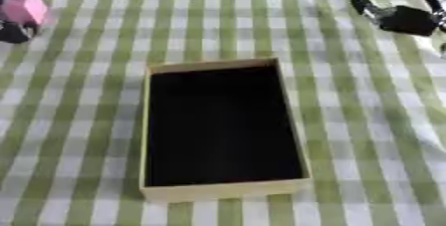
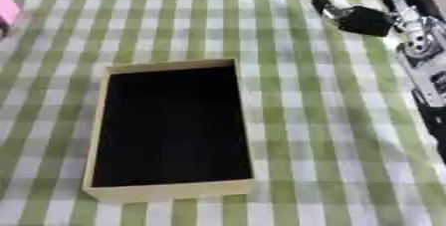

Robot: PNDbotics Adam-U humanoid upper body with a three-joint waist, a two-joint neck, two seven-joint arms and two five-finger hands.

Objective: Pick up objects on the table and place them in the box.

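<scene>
The bench [image 1: 366, 135], under a green-and-white checked cloth, carries a shallow box [image 1: 222, 190] with a dark inside at centre frame. At the upper right the right hand [image 2: 362, 20] hangs over the cloth, well apart from the box; whether its fingers are apart or together is too blurred to tell. At the upper left edge a pink object [image 1: 33, 5] sits partly cut off, with the left hand [image 1: 13, 31] a dark blur just below it.

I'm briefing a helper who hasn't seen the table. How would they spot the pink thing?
Start at the open box with the black inside, in the middle of the green-checked tablecloth. Look to the far left corner: the pink object sits there at the edge, the only pink thing in view.
</scene>
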